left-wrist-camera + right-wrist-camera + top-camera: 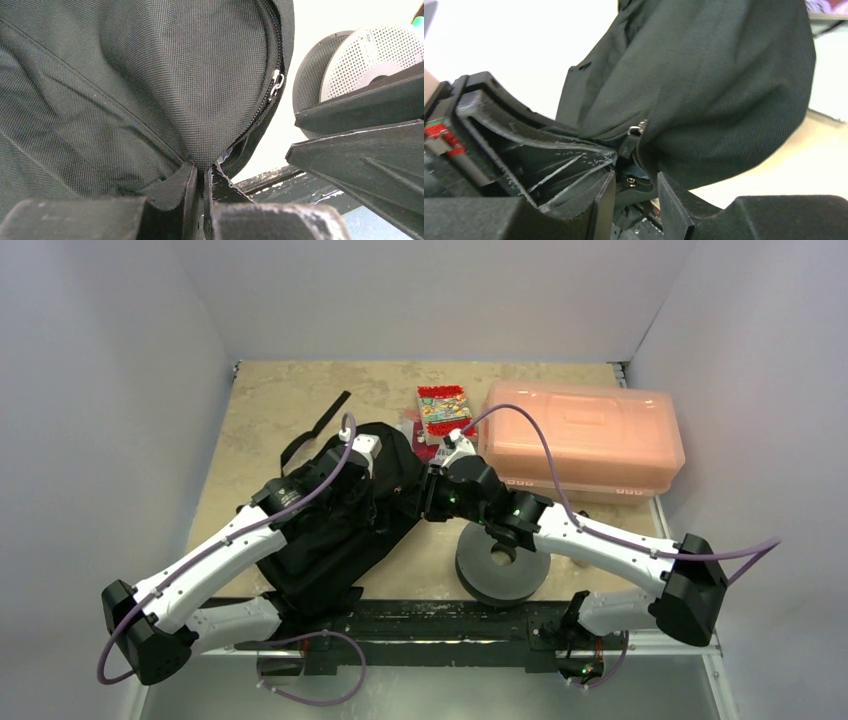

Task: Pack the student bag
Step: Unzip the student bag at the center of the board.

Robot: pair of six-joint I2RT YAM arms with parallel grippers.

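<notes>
The student bag (pixel 330 540), a floppy black backpack, lies on the table's left half with a strap (pixel 318 428) trailing toward the back. My left gripper (pixel 398 480) is at the bag's right edge. In the left wrist view it (pixel 202 170) is shut on a fold of bag fabric (pixel 150 75) just below the zipper pull (pixel 276 81). My right gripper (pixel 428 502) meets it from the right. In the right wrist view its jaws (pixel 636 182) stand apart on either side of the zipper track, under a metal zipper pull (pixel 636 131), gripping nothing.
A translucent orange lidded box (pixel 580 435) stands at the back right. A colourful packet (pixel 443 410) lies beside it. A dark grey spool (pixel 502 565) sits under the right arm, close to the bag, and also shows in the left wrist view (pixel 360 55).
</notes>
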